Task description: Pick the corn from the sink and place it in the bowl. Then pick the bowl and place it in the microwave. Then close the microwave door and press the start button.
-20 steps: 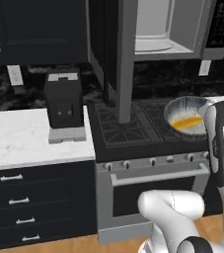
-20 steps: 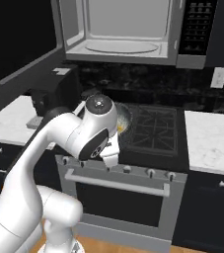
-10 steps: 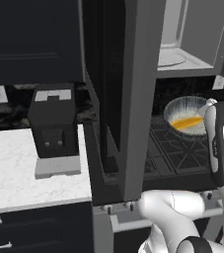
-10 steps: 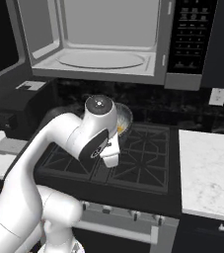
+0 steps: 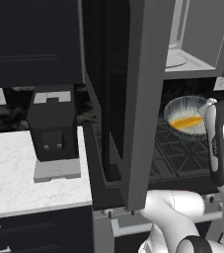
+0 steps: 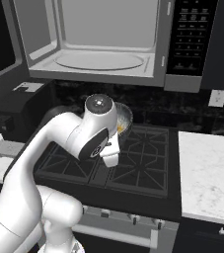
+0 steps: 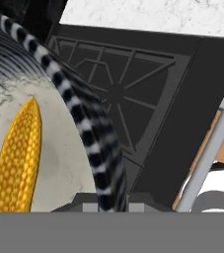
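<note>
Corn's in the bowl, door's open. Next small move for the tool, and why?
Probably lift the bowl toward the open microwave. The corn already lies inside, the rim runs down between the tool's tips, and the bowl hangs over the stove, below the cavity floor. Raise first, then move in.

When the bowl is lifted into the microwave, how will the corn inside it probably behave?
The corn lies loose inside the bowl; being round and tapered, it may roll if the bowl tilts. The bowl looks shallow, so a strong tilt might spill it. The hand grips one rim, so the bowl may sag.
</note>
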